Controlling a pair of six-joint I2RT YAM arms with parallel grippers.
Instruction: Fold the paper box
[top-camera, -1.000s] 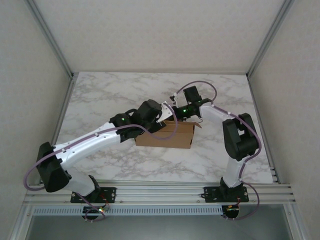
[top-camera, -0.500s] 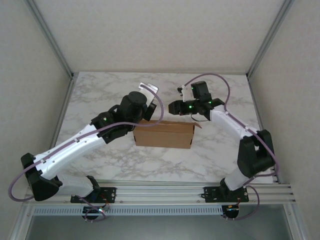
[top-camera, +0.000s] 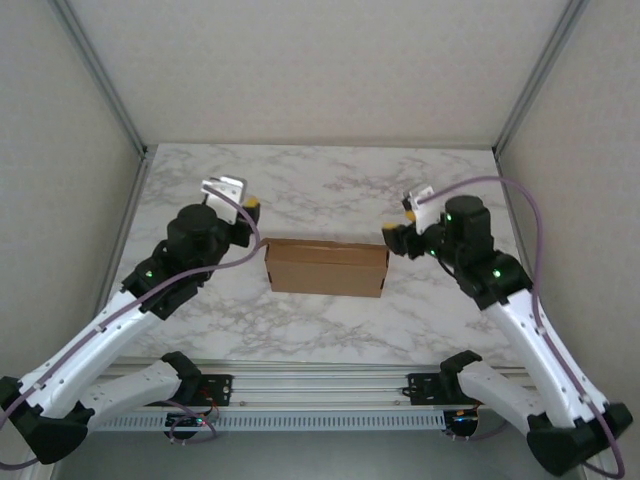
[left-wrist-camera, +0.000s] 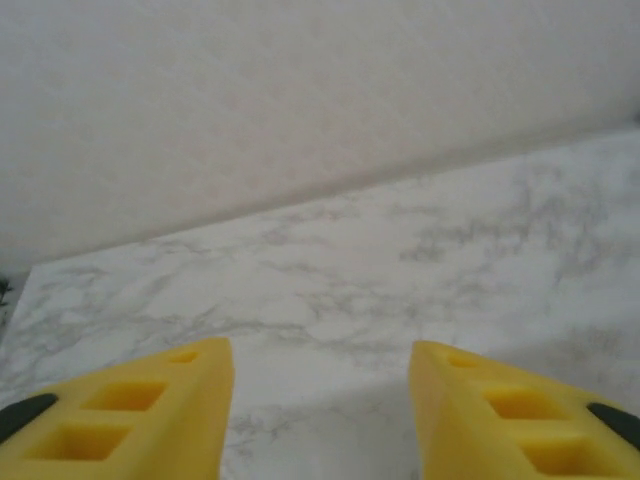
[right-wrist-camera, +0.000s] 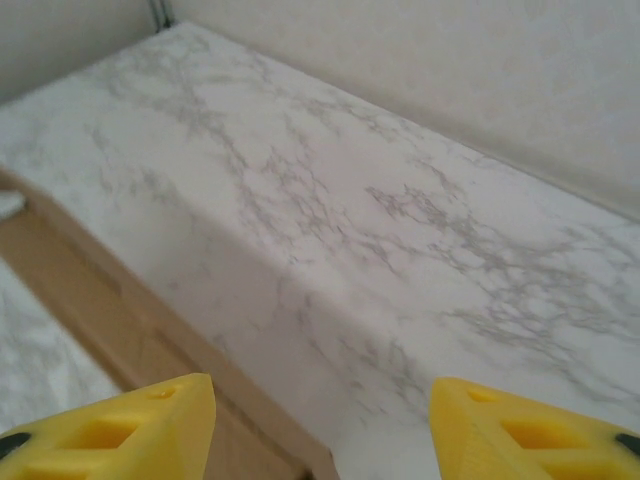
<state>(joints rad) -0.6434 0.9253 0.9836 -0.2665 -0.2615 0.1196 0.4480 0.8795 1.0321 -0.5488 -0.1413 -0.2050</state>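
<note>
The paper box (top-camera: 326, 266) lies in the middle of the marble table plain brown and open at the top, with nothing touching it. My left gripper (top-camera: 247, 210) hovers just off the box's far left corner; its yellow fingers (left-wrist-camera: 150, 410) stand apart over bare marble, open and empty. My right gripper (top-camera: 394, 236) sits just off the box's far right corner, also open and empty. In the right wrist view its fingers (right-wrist-camera: 130, 425) frame the table, and one brown edge of the paper box (right-wrist-camera: 95, 305) runs along the lower left.
The marble table (top-camera: 330, 180) is closed in by pale walls at the back (top-camera: 320, 70) and on both sides. A metal rail (top-camera: 330, 380) with both arm bases runs along the near edge. Open marble lies behind and in front of the box.
Both arms have drawn back from over the box, the left one leftward and the right one rightward. The box now lies uncovered and open at the top, with both grippers clear of it.
</note>
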